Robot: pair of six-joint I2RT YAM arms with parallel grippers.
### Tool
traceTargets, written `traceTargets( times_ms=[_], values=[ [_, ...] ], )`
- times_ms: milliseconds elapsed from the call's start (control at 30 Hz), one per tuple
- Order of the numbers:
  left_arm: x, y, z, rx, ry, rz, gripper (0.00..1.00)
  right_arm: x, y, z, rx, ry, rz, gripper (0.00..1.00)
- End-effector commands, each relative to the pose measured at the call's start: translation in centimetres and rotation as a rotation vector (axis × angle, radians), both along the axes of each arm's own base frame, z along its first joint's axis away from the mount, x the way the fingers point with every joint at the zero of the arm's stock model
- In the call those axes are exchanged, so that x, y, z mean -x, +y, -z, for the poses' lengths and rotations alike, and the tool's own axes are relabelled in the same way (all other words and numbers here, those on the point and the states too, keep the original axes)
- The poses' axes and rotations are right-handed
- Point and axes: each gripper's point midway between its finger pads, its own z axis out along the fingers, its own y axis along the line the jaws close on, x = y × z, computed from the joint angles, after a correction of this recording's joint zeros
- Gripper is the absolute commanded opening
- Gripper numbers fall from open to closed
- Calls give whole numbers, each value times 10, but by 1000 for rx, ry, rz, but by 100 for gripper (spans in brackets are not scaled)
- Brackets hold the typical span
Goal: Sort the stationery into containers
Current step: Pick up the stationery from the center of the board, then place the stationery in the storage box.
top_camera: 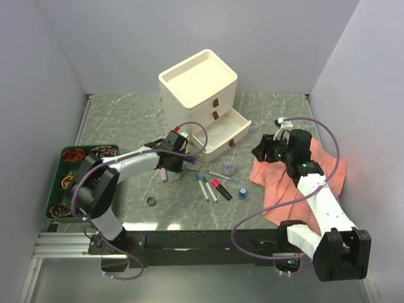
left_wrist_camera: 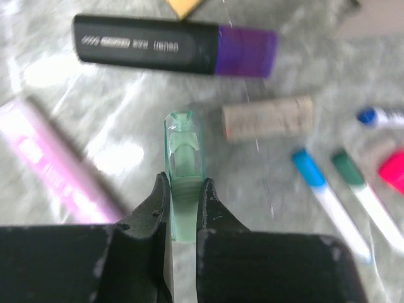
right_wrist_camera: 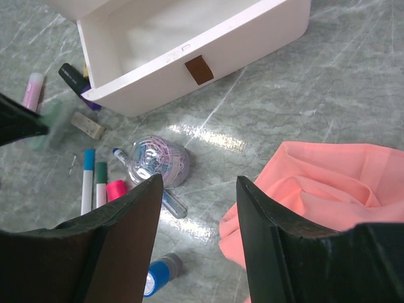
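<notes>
My left gripper is shut on a pale green highlighter and holds it just above the table in front of the drawer box. A purple highlighter, a lilac highlighter and a beige eraser-like block lie round it. The bottom drawer is pulled out and looks empty. My right gripper is open and empty above the table beside the salmon cloth. Below it lie a clear tub of paper clips, a blue-capped vial, three pens and a red marker.
A green tray with coiled items sits at the table's left edge. A dark disc lies near the front. White walls close in the left, back and right sides. The cloth covers the right part of the table.
</notes>
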Motion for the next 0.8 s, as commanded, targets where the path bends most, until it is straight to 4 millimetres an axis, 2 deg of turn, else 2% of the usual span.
traceTargets(
  times_ms=[0, 67, 167, 200, 267, 300, 333, 367, 400, 433, 467, 500, 533, 567, 633, 667, 733, 767],
  values=[
    [14, 3, -57, 22, -72, 133, 1, -5, -4, -17, 28, -57, 0, 58],
    [22, -3, -71, 61, -72, 184, 1, -8, -5, -16, 32, -55, 5, 58],
    [15, -21, -100, 143, -144, 258, 1, -13, -8, -15, 32, -49, 26, 57],
    [9, -26, -106, 148, -177, 285, 1, -14, -9, -15, 31, -50, 31, 57],
    [-9, -46, -133, 183, -283, 340, 1, -17, -11, -13, 28, -46, 39, 57],
    [-16, -53, -135, 179, -306, 358, 1, -18, -13, -13, 29, -49, 47, 57],
    [-26, -63, -152, 186, -362, 380, 1, -20, -13, -13, 31, -48, 49, 57],
    [-31, -74, -162, 161, -427, 438, 1, -21, -14, -13, 31, -49, 53, 57],
    [-37, -82, -162, 145, -447, 456, 1, -22, -16, -12, 32, -46, 60, 57],
    [-44, -92, -178, 131, -513, 495, 1, -23, -16, -13, 33, -48, 59, 57],
    [-50, -96, -184, 113, -553, 522, 1, -23, -17, -13, 38, -50, 60, 57],
    [-56, -102, -181, 104, -561, 537, 1, -24, -17, -14, 39, -51, 61, 57],
    [-62, -109, -192, 107, -590, 546, 1, -23, -18, -14, 40, -51, 64, 57],
    [-67, -113, -186, 84, -591, 573, 1, -23, -18, -15, 41, -55, 63, 57],
    [-73, -122, -190, 82, -614, 596, 1, -23, -28, -15, 40, -55, 95, 57],
    [-76, -125, -179, 66, -604, 613, 1, -23, -29, -14, 39, -54, 99, 57],
    [-87, -130, -177, 52, -624, 602, 1, -20, -32, -12, 40, -51, 108, 57],
    [-93, -133, -163, 31, -607, 607, 1, -20, -33, -11, 38, -49, 110, 57]
  ],
)
